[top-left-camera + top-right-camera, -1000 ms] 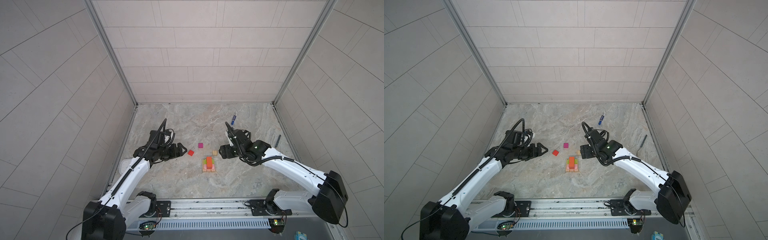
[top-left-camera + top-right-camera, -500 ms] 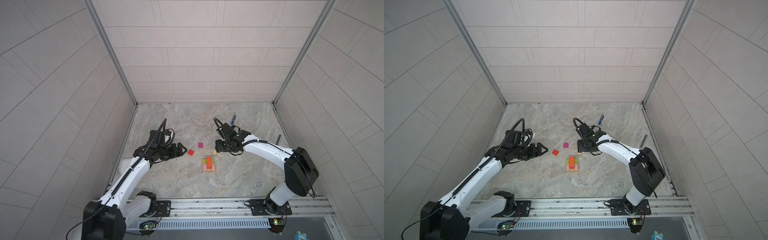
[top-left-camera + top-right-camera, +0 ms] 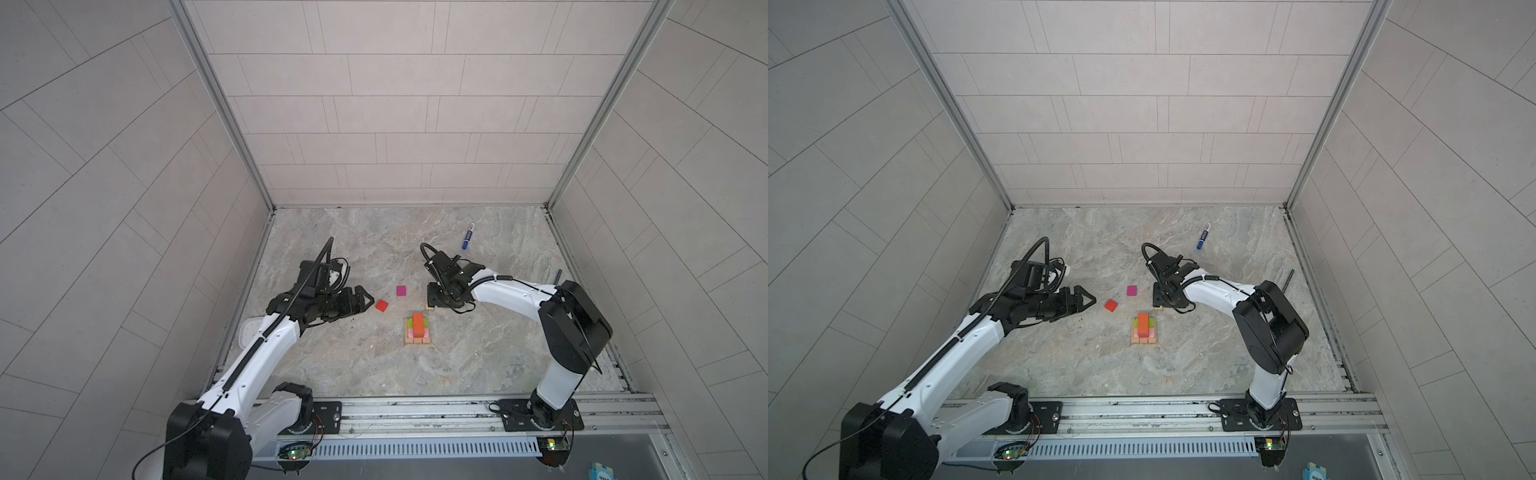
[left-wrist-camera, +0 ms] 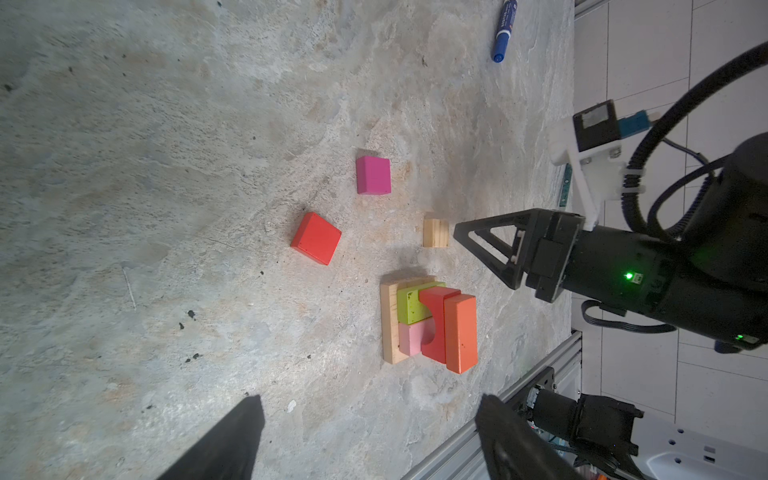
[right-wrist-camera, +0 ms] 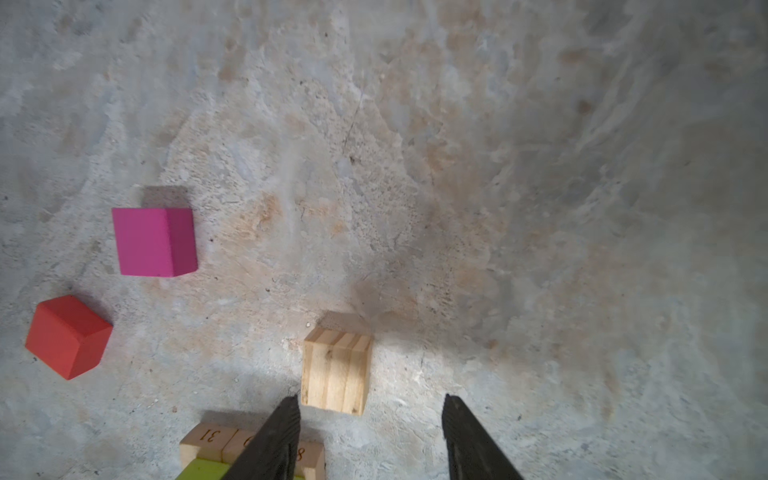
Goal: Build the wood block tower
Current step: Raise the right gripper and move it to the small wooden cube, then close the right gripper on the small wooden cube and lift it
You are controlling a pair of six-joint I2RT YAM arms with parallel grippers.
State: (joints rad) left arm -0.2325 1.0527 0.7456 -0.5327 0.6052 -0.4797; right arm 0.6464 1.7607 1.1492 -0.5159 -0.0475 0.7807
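The wood block tower (image 3: 418, 329) (image 3: 1144, 328) stands mid-table: tan planks, lime and pink bricks, a red arch and an orange brick (image 4: 460, 332) on top. A small tan cube (image 3: 429, 308) (image 5: 336, 370) lies just behind it. My right gripper (image 3: 434, 296) (image 5: 371, 399) points down at that cube, open; the cube sits just ahead of the tips, close to one finger, and is not held. A red cube (image 3: 382, 306) (image 4: 316, 238) and a magenta cube (image 3: 401, 290) (image 4: 373, 175) lie loose to the left. My left gripper (image 3: 368, 301) (image 4: 370, 405) is open and empty beside the red cube.
A blue marker pen (image 3: 468, 236) (image 3: 1203, 236) lies at the back right. A dark slim tool (image 3: 558, 275) rests by the right wall. Walls enclose the marbled table on three sides, and a metal rail (image 3: 415, 409) runs along the front.
My right gripper has moved back and left to the small tan cube, and its jaws have narrowed. The left arm has not moved.
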